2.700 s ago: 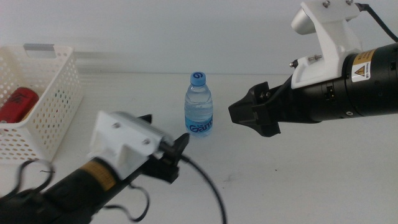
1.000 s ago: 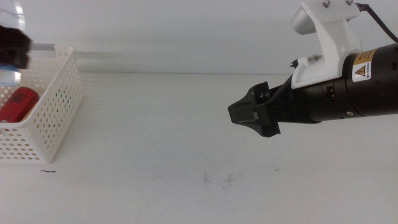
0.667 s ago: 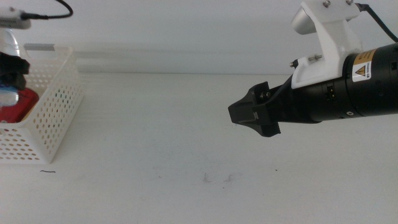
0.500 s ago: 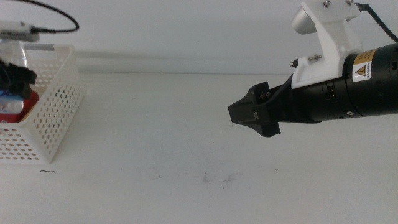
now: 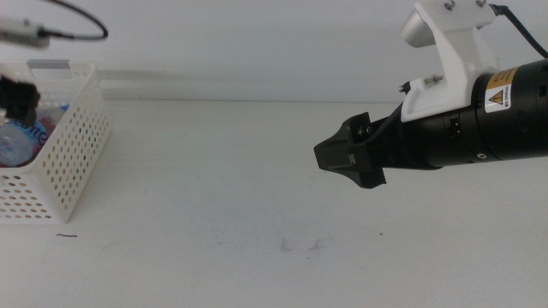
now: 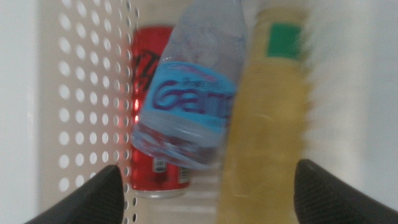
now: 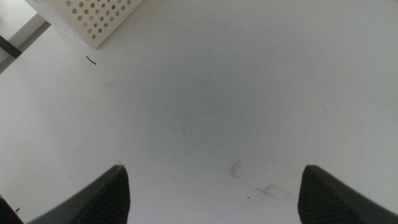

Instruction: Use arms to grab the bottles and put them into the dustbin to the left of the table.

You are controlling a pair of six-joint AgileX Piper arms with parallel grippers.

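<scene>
Hovering over the dustbin point(image 5: 73, 154), the left gripper point(image 6: 205, 186) has its jaws spread wide and empty. Inside the dustbin lie the water bottle point(image 6: 189, 93), partly over the red can point(image 6: 149, 124), and the yellow bottle point(image 6: 267, 124) beside them. Well away from the dustbin, above the bench point(image 5: 214, 188), the right gripper point(image 7: 214, 186) hangs with jaws wide, holding nothing.

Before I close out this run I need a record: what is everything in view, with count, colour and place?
Clear plastic water bottle with blue label: one, in the basket, lying over the can.
Slim red soda can: one, in the basket.
Yellow drink bottle with green label: one, in the basket beside the water bottle.
White perforated plastic basket: one, table's left end.
White tabletop: one, faint scuffs.
Left gripper: over the basket, fingers apart.
Right gripper: above the table's right half, fingers apart.
</scene>
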